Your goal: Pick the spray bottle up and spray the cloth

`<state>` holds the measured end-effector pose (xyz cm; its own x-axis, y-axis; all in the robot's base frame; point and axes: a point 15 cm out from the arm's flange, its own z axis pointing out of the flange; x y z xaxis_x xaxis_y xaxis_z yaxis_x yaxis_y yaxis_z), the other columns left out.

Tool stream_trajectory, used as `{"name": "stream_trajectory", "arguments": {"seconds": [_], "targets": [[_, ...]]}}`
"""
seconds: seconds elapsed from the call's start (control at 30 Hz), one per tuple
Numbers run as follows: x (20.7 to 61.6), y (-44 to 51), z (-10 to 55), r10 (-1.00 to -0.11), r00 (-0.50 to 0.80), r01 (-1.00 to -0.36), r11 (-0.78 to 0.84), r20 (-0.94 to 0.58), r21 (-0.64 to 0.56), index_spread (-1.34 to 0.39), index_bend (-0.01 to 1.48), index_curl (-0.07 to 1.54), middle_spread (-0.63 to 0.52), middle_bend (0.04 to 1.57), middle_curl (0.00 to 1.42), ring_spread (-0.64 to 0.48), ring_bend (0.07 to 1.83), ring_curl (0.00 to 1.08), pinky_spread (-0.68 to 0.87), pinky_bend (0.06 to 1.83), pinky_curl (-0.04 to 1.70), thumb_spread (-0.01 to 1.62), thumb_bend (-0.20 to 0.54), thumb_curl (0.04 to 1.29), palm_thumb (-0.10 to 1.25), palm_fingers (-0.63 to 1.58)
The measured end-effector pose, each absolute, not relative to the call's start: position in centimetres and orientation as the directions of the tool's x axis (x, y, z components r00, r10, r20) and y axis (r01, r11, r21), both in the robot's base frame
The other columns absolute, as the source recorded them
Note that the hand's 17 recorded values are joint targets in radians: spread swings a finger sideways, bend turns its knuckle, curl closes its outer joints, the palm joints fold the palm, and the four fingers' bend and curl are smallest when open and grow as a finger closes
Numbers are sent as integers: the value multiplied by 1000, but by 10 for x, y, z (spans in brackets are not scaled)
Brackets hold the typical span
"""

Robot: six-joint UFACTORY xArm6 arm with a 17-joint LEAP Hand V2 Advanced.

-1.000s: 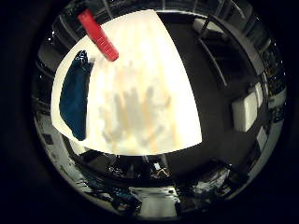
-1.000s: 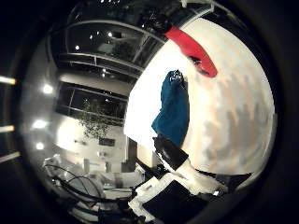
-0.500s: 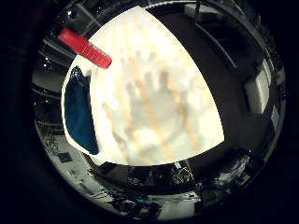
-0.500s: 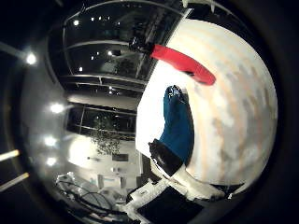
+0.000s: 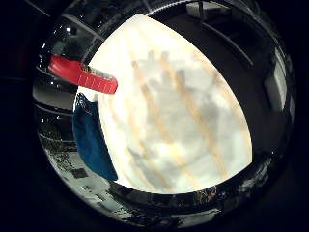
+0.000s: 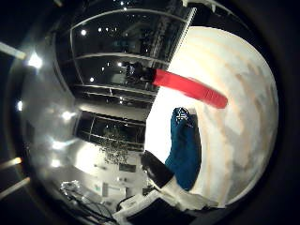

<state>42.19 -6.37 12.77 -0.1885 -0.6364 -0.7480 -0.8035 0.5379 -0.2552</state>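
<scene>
On the pale table (image 5: 203, 145), a grey shadow of the hand with spread fingers falls across the middle of the surface; the shadow shows fingers fanned apart, but the fingers themselves do not appear in the little finger side view.

Hidden or unclear items:
- The spray bottle (image 6: 190, 87) is a red, elongated body. Its far end reaches past the table edge against the dark background, and the darker head at that end is hard to make out.
- Whether the bottle stands upright or lies flat cannot be determined from either palm view.
- The room beyond the table is dark, with ceiling lights and glazed panels.

Hand status:
- In the thumb side view, only a black and white part of the hand (image 6: 161, 176) shows at the frame edge, next to the cloth.
- The hand holds nothing and touches neither task item; it is well above the table.
- How far the fingers are spread cannot be told directly.

Task items:
- The blue cloth (image 5: 91, 140) lies folded along one edge of the table.
- The spray bottle sits just beside one end of the cloth, near the same table edge.
</scene>
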Motion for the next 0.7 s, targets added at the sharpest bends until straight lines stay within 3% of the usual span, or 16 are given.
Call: {"name": "stream_trajectory", "arguments": {"seconds": [0.2, 0.7], "targets": [[437, -57, 125, -613, -176, -813, 532, -770, -238, -148, 133, 218, 216, 178, 297, 245, 330, 259, 373, 410, 324, 900, -33, 283, 273, -61], [475, -22, 140, -590, -117, -817, 515, -799, -261, -127, 138, 215, 219, 180, 280, 251, 322, 262, 371, 392, 323, 898, -32, 293, 274, -47]]}}
